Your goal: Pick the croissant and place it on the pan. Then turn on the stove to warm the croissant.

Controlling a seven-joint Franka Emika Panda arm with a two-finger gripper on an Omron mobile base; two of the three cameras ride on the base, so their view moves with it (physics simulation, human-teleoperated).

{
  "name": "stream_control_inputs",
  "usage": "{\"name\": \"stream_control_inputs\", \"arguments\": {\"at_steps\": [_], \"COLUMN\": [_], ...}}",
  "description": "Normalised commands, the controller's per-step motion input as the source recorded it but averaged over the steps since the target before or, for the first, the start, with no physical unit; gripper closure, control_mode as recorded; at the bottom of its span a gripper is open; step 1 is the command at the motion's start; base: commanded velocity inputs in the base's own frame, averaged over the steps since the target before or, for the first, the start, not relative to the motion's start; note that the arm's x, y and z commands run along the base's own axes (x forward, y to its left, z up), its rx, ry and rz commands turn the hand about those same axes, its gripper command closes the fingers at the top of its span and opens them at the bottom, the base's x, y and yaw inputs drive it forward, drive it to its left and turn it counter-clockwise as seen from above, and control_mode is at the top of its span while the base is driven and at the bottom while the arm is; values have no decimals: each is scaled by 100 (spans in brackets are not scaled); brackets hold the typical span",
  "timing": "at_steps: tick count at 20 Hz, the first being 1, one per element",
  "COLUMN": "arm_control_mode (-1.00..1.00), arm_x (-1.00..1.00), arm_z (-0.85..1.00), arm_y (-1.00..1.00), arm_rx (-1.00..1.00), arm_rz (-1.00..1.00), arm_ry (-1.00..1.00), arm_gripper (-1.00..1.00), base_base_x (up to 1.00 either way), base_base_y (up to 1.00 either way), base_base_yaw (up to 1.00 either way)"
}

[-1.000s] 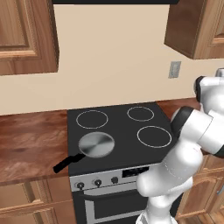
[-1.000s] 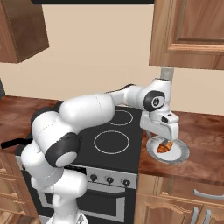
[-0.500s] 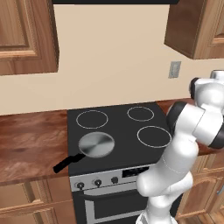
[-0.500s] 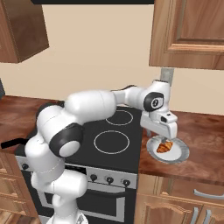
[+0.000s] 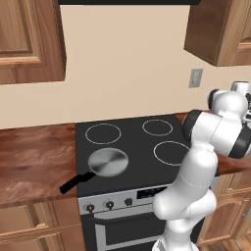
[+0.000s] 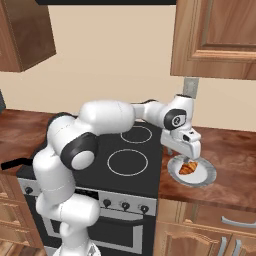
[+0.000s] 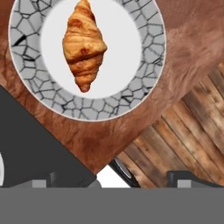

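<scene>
We are on the first step, the reach for the croissant (image 6: 188,168), and nothing is held yet. Our hand (image 6: 190,157) hangs just above the plate (image 6: 209,176) on the wooden surface (image 6: 225,165) beside the stove (image 6: 95,170), with its jaws spread wide and empty. In the hand view the croissant (image 7: 84,45) lies whole on the plate's pale centre, toward 11 o'clock of that picture, long axis running from 12 to 6, and the patterned plate rim (image 7: 131,96) curves round it. The pan (image 5: 108,162) sits on the front burner at the stove's far side from the plate, well apart from the croissant, its black handle pointing toward 8 o'clock in the left base view; it carries nothing. The next move, as we judge it, calls for bringing the hand over the pastry's middle, lowering until the fingers straddle its narrow width, and closing gently, since a flaky crescent may slip or turn under a hard pinch. After that comes the carry across the cooktop to the pan, then the knob. Against the frame half a second back, the hand sits a touch lower and closer over the plate, while croissant, plate and pan lie where they did.
</scene>
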Motion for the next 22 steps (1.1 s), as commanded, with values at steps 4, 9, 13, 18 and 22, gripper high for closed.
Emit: {"name": "stream_control_inputs", "arguments": {"at_steps": [4, 9, 13, 18, 22], "arm_control_mode": [-100, -100, -100, -100, -100], "arm_x": [38, 31, 23, 21, 28], "arm_z": [-25, -26, -25, -24, -21], "arm_y": [-1, -17, -27, -22, -4], "arm_rx": [1, 2, 3, 2, 1], "arm_rz": [0, 0, 0, 0, 0], "arm_ry": [0, 0, 0, 0, 0], "arm_gripper": [-100, -100, -100, -100, -100], "base_base_x": [0, 0, 0, 0, 0], "base_base_y": [0, 0, 0, 0, 0], "base_base_yaw": [0, 0, 0, 0, 0]}}
